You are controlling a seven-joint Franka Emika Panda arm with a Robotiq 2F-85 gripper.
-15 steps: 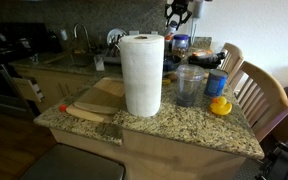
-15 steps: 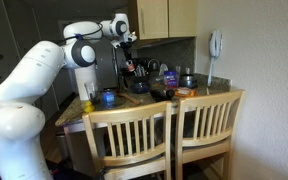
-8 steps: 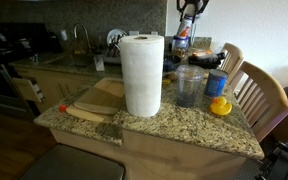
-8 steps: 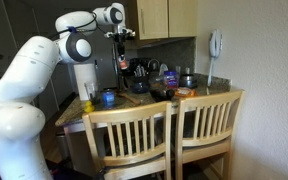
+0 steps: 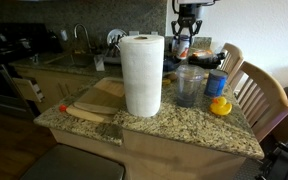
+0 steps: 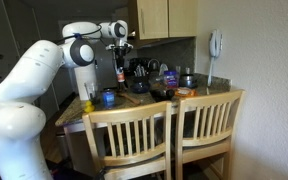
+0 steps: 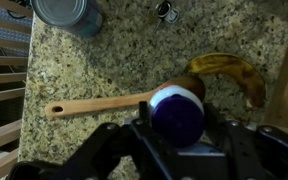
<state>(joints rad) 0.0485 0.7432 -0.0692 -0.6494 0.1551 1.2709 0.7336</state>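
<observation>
Wrist view shows the claw (image 7: 177,128) clamped on a blue white-rimmed round bottle (image 7: 177,108), above a long wooden spoon (image 7: 99,104) and a yellow banana (image 7: 226,70) on the speckled granite table (image 7: 94,55).

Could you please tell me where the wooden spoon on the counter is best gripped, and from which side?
I'd take the wooden spoon mid-handle, from straight above, jaws across its thin width: it lies flat on the granite counter, handle bare, other end crowded by the banana.
</observation>
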